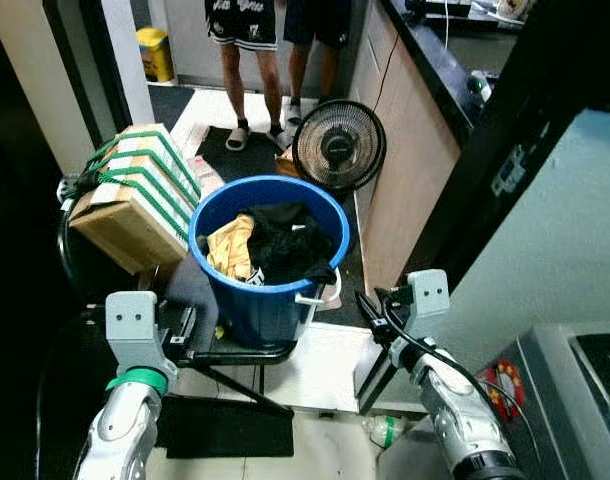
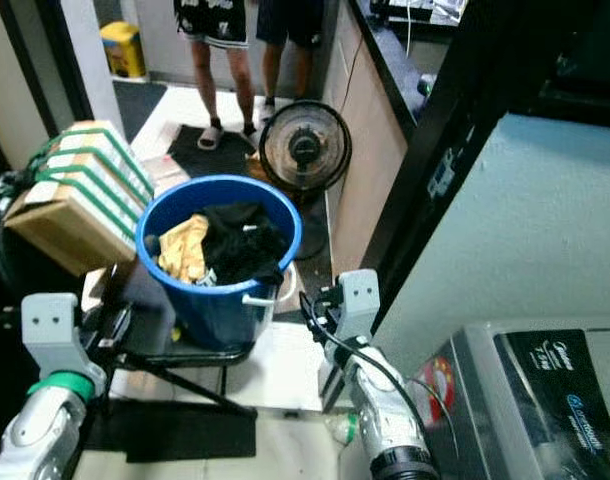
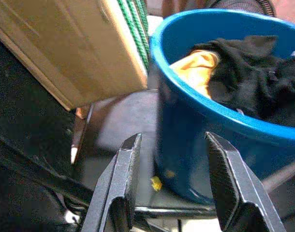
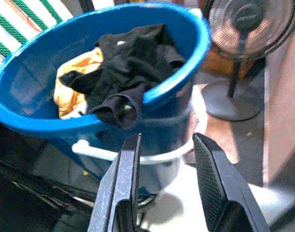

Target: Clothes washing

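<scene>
A blue bucket stands on a black seat straight ahead. Inside it a black garment lies heaped over a yellow garment, and part of the black cloth droops over the rim. My left gripper is open and empty, low beside the bucket's left wall. On the other side my right gripper is open too, just short of the bucket's white handle. The grey top of a washing machine is at my lower right.
A strapped cardboard box leans left of the bucket. A standing fan is behind it, beside a wooden counter. Two people's legs stand farther back. A black mat and a bottle lie on the floor.
</scene>
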You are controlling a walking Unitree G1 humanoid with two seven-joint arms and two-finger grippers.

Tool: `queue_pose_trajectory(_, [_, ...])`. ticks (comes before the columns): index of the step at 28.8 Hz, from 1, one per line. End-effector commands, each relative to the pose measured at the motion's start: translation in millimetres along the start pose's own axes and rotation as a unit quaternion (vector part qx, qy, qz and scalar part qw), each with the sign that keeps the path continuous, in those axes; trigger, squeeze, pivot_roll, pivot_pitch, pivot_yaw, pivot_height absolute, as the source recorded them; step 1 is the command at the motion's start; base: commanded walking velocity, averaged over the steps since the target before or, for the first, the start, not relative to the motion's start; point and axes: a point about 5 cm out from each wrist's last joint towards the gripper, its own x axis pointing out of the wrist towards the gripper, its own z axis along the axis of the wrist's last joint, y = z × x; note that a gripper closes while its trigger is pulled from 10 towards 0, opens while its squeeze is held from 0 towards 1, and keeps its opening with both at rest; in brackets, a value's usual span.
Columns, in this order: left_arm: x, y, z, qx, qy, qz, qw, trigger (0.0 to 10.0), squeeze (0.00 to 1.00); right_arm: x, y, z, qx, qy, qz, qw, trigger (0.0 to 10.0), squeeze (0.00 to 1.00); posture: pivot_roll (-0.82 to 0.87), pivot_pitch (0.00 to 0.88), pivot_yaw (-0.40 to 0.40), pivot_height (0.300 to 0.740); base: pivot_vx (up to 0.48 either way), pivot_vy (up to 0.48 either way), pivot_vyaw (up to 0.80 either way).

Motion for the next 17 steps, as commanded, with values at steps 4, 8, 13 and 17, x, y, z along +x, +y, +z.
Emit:
queue_pose_trajectory(4, [-0.8,-0.7,-3.5,-0.002,0.007,-0.003,1.000,10.0,0.00,-0.2,1.7,-2.4,-0.011,0.008,0.015,1.000,10.0,0.00,0.15,0.024,-0.010,0.740,0.391,0.000,0.20])
queue_pose_trajectory(8, [-0.8,-0.8,-3.5,-0.002,0.006,-0.003,1.000,10.0,0.00,1.5,4.6,0.5,-0.009,-0.003,0.017,1.000,10.0,0.00,0.15,0.017,-0.011,0.740,0.383,0.000,0.60])
queue_pose_trajectory(13, [-1.4,-0.7,-4.3,-0.003,0.007,-0.003,1.000,10.0,0.00,2.2,4.6,1.6,-0.001,-0.007,0.018,1.000,10.0,0.00,0.15,0.015,-0.013,0.740,0.373,0.000,0.00])
queue_pose_trajectory(17, [-0.6,1.4,-3.3,-0.013,0.004,0.005,1.000,10.0,0.00,3.2,5.6,2.6,0.001,-0.011,0.023,1.000,10.0,0.00,0.15,0.015,-0.013,0.740,0.250,0.000,0.00])
